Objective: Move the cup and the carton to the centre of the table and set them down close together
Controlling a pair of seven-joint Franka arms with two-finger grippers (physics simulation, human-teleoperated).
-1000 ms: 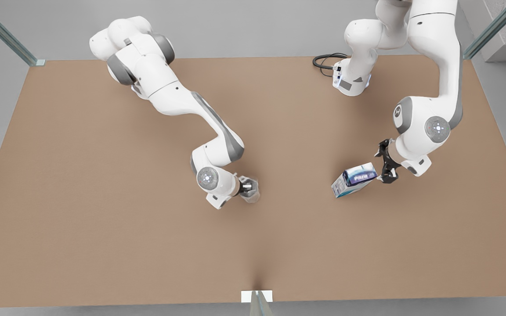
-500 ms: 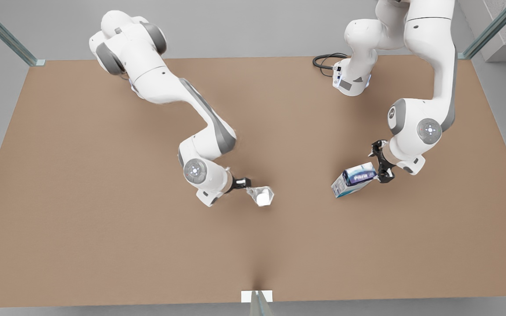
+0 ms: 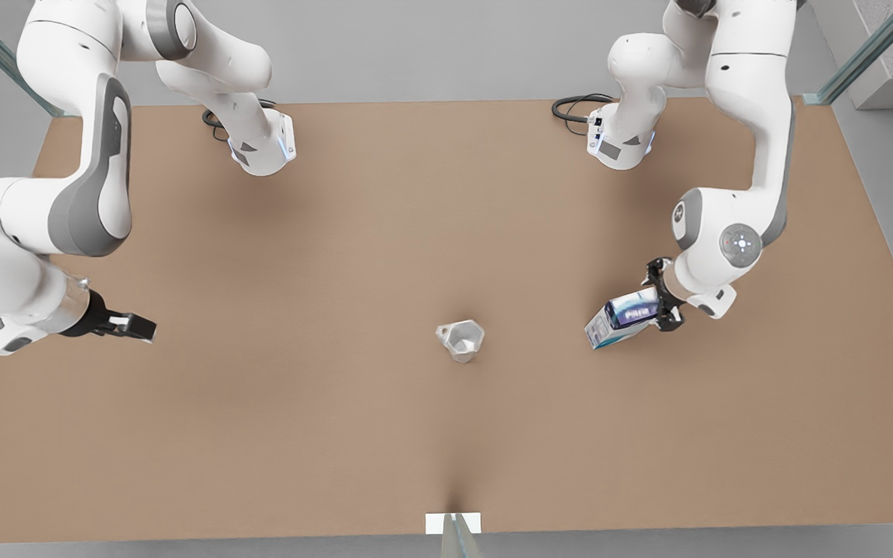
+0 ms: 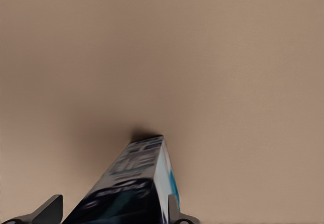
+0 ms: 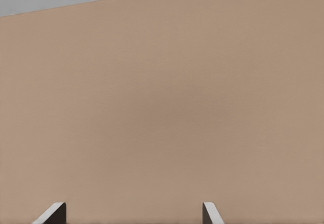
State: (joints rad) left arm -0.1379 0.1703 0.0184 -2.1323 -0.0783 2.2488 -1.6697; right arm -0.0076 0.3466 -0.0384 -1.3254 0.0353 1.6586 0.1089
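Item 1, left gripper: at the front view's right, at the upper end of the carton. In the left wrist view the fingertips stood either side of the carton, cut off by the frame edge; one fingertip lay against the carton's side, the other with a gap, so whether the box was actually clamped could not be told.

Item 2, carton: small rectangular box, white and teal sides, dark blue-purple face with white lettering too blurred to read. It rested squarely on the table, toward the front view's right of centre.

Item 3, cup: small, pale grey, faceted, with a small handle, wider at the rim. It stood alone near the table's centre, mouth up, touched by neither gripper, well apart from the carton.

Item 4, right gripper: at the front view's far left, above the table, well apart from the cup. In the right wrist view the fingertips were spread wide with nothing between them; only the tips showed.

Item 5, table: large, flat, plain brown matte surface. Black cables lay at its far edge beside an arm base.
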